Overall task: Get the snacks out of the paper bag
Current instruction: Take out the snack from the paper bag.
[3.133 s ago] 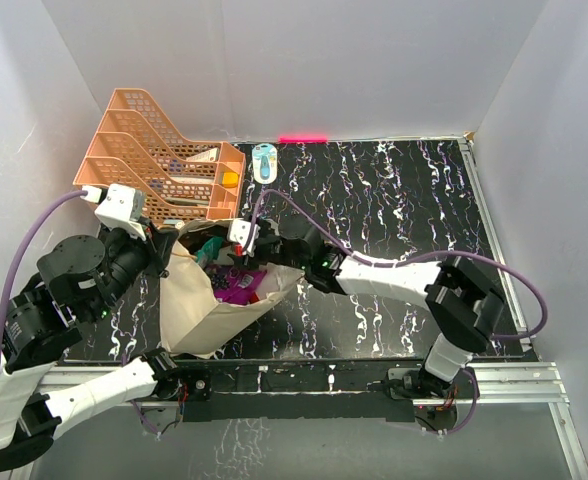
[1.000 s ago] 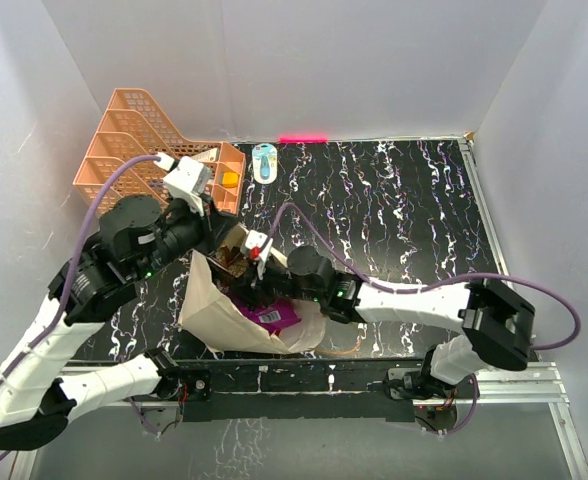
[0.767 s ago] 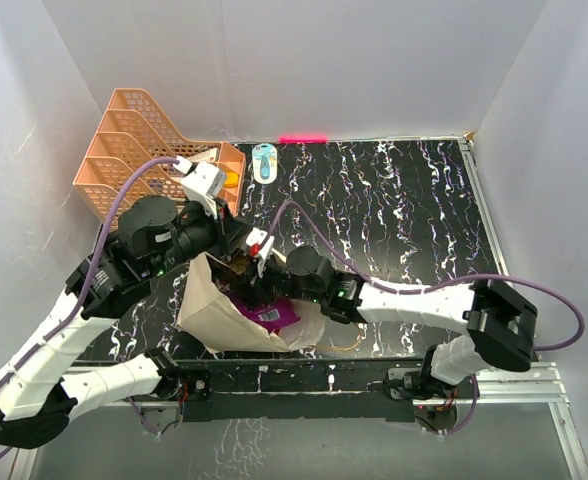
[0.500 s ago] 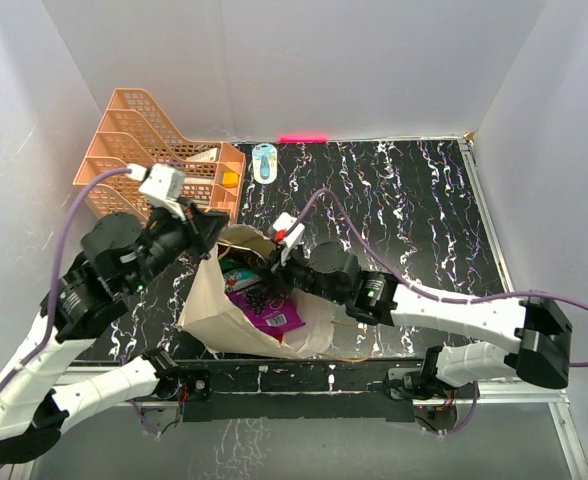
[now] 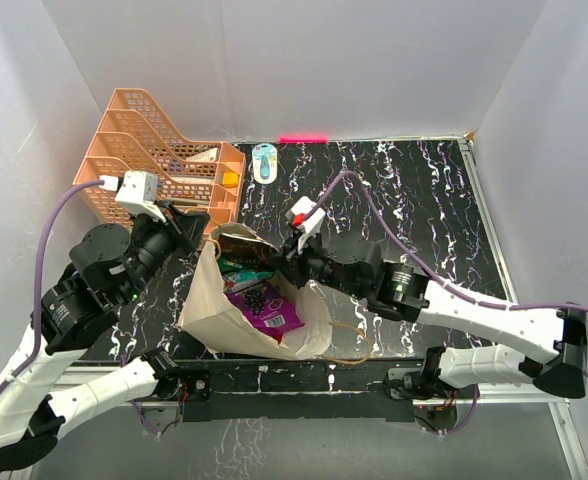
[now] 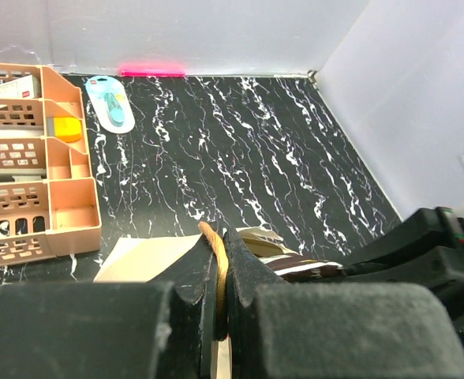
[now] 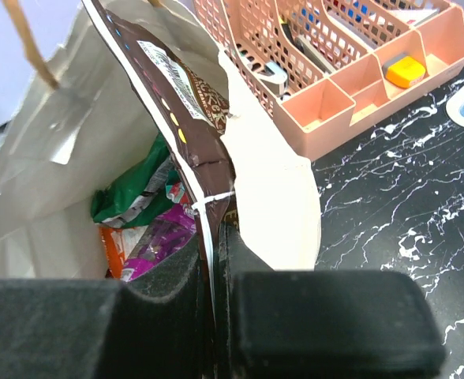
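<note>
Paper bag (image 5: 210, 300) mouth open; left gripper (image 6: 219, 243) pinches its handle (image 6: 215, 264), right gripper (image 7: 211, 251) clamps brown chip bag (image 7: 191, 101) edge.

The left arm (image 5: 74, 300) and right arm (image 5: 474, 315) are white shells with black joint housings. A purple cable (image 5: 54, 215) loops from each white wrist box (image 5: 134, 188) (the right one marked red). Jaws matte black; black bases at the desk's (image 5: 404, 200) near edge.

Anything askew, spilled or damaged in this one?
The paper bag stands crumpled, mouth gaping, but upright; the left pincer pinches its cord handle. The right pincer clamps the dark brown chip bag, which juts from the mouth. No packets lie on the table.
</note>
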Controlling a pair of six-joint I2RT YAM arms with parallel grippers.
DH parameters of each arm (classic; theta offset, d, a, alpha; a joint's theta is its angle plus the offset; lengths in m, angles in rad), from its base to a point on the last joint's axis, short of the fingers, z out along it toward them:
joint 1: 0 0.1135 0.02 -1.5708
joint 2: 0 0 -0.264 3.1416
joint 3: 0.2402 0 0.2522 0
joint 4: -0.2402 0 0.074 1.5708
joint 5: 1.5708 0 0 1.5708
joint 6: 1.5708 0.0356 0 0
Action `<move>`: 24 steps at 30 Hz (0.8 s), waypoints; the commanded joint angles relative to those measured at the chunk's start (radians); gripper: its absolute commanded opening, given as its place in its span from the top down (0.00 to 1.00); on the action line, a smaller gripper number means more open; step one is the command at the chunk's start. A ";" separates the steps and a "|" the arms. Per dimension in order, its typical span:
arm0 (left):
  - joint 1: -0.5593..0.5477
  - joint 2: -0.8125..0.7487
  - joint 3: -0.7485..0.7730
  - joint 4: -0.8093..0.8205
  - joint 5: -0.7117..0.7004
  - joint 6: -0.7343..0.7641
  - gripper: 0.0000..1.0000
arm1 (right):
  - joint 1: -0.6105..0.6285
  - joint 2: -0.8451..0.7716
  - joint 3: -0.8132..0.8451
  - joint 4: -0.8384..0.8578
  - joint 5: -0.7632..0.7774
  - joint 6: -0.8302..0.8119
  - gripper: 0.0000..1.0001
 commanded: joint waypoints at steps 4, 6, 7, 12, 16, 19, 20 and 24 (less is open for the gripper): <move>0.003 -0.029 -0.003 -0.002 -0.110 -0.030 1.00 | 0.005 -0.098 0.147 -0.001 0.006 -0.007 0.92; 0.004 -0.029 -0.005 -0.005 -0.110 -0.030 1.00 | 0.007 -0.103 0.184 -0.030 0.017 -0.008 0.92; 0.003 -0.030 -0.004 -0.004 -0.109 -0.028 1.00 | 0.006 -0.103 0.205 -0.046 0.019 -0.012 0.92; 0.004 -0.024 -0.001 -0.012 -0.110 -0.027 1.00 | 0.007 -0.088 0.364 -0.127 0.030 -0.035 0.92; 0.004 -0.021 0.000 -0.018 -0.108 -0.026 1.00 | 0.006 -0.059 0.513 -0.175 0.048 -0.053 0.92; 0.003 -0.022 -0.005 -0.021 -0.108 -0.023 1.00 | 0.006 -0.036 0.623 -0.188 0.059 -0.092 0.92; 0.003 -0.024 -0.007 -0.020 -0.107 -0.023 1.00 | 0.006 -0.028 0.656 -0.188 0.063 -0.111 0.92; 0.004 -0.026 -0.013 -0.020 -0.104 -0.017 1.00 | 0.006 0.013 0.810 -0.190 0.126 -0.174 0.92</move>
